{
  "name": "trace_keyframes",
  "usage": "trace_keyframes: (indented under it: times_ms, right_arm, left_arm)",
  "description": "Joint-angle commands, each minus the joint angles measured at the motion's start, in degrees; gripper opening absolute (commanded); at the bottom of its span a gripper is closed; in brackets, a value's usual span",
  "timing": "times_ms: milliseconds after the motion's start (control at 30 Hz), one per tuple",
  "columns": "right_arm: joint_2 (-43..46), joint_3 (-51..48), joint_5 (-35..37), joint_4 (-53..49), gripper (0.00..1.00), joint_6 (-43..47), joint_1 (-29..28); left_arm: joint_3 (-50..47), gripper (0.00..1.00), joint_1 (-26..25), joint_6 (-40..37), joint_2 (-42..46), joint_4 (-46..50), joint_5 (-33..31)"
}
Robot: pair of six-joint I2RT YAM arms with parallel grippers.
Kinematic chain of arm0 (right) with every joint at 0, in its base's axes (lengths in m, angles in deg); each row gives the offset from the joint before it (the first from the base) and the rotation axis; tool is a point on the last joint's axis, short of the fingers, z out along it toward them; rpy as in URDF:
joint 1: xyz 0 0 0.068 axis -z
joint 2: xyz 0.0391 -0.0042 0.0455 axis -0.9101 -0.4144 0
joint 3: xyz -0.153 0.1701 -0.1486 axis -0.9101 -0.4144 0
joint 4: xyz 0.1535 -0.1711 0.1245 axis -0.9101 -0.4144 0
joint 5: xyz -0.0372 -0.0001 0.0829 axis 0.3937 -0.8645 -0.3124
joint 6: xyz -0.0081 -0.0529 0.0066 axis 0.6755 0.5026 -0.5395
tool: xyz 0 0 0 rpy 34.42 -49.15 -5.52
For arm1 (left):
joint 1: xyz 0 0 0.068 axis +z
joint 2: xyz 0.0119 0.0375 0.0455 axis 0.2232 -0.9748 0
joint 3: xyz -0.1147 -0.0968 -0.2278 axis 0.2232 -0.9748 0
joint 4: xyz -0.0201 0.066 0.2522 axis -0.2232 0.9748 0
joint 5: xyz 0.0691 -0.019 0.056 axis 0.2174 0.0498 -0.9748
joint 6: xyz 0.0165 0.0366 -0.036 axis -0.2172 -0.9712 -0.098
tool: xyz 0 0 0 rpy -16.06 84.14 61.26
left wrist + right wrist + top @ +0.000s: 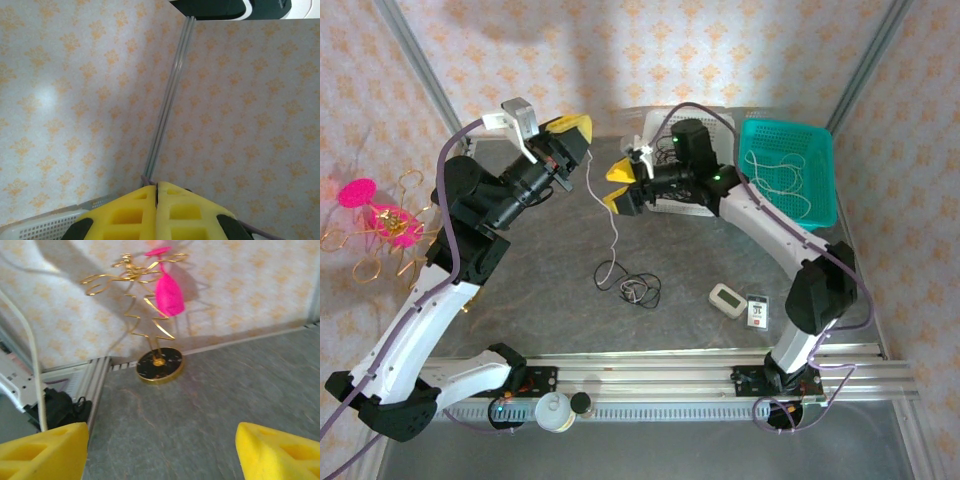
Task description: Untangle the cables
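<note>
Cables [636,291], black and white loops tangled, one white strand pinched in left hand [584,131], right hand [618,186] released

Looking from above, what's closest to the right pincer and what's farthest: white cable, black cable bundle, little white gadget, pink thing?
From the right pincer:
1. white cable, hanging just beside it.
2. black cable bundle, on the table, nearer the arm bases.
3. white gadget, front right.
4. pink thing, far left.
</note>
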Motion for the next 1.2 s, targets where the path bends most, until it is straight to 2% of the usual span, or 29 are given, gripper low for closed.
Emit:
trace_keyframes:
  times_ms: [0, 133, 333, 467, 533, 600, 633, 667, 767, 800, 833, 867, 967, 1100, 1167]
  right_arm:
    - [6.96, -4.11, 3.97, 4.32, 0.82, -4.32, 2.1]
    - [10.59, -9.65, 0.29, 11.19, 0.89, -6.32, 2.06]
    - [9.92, -8.27, -3.25, 13.08, 0.94, -8.26, 1.45]
    - [9.2, -7.31, -1.45, 12.06, 0.95, -6.36, -0.45]
    - [7.87, -6.05, -0.16, 10.12, 0.92, -5.32, -1.4]
    - [6.23, -4.73, -0.37, 8.51, 0.84, -5.28, -1.54]
    - [5.42, -4.09, 0.03, 7.87, 0.76, -5.99, -1.54]
    - [4.61, -3.1, 0.91, 6.4, 0.66, -6.37, -1.39]
    - [4.19, -2.12, 2.7, 5.96, 0.16, -11.22, 0.25]
    - [4.57, -2.47, 3.44, 6.44, 0.06, -13.04, 0.86]
    - [5.34, -2.88, 4.7, 6.57, 0.0, -14.66, 1.53]
    - [6.38, -3.23, 6.0, 6.24, 0.0, -15.51, 2.07]
    - [9.38, -3.45, 12.49, 3.66, 0.0, -18.06, 3.31]
    - [10.63, 2.11, 27.02, -4.71, 0.0, -22.91, 7.67]
    - [10.03, 7.23, 37.02, -10.38, 0.0, -22.67, 10.28]
  left_arm:
    - [-0.54, 0.0, -0.72, -0.85, -0.58, -0.74, 2.78]
    - [-0.28, 0.0, -1.84, -0.86, -1.88, -2.18, 4.43]
    - [0.9, 0.0, -4.25, -2.18, -3.61, -2.17, 4.73]
    - [1.63, 0.0, -5.53, -2.89, -4.42, -1.69, 4.27]
    - [1.91, 0.0, -5.8, -2.97, -4.67, -1.88, 4.18]
    - [2.1, 0.0, -5.98, -2.9, -4.68, -2.15, 3.83]
    - [2.18, 0.0, -6.09, -2.9, -4.68, -2.31, 3.44]
    - [2.18, 0.0, -6.11, -2.91, -4.6, -2.38, 3.02]
    - [1.3, 0.0, -6.14, -3.17, -3.68, -2.69, 0.36]
    - [0.66, 0.05, -6.08, -3.12, -3.26, -2.97, -0.96]
    - [-0.37, 0.13, -6.13, -3.0, -2.74, -3.59, -2.49]
    - [-1.5, 0.22, -6.13, -2.77, -2.13, -4.38, -3.73]
    - [-4.94, 0.61, -6.09, -1.72, -0.92, -6.22, -6.03]
    - [-9.97, 0.88, -6.07, -1.02, 1.11, -8.18, -8.1]
    - [-13.89, 0.95, -6.15, -0.4, 3.08, -10.04, -9.02]
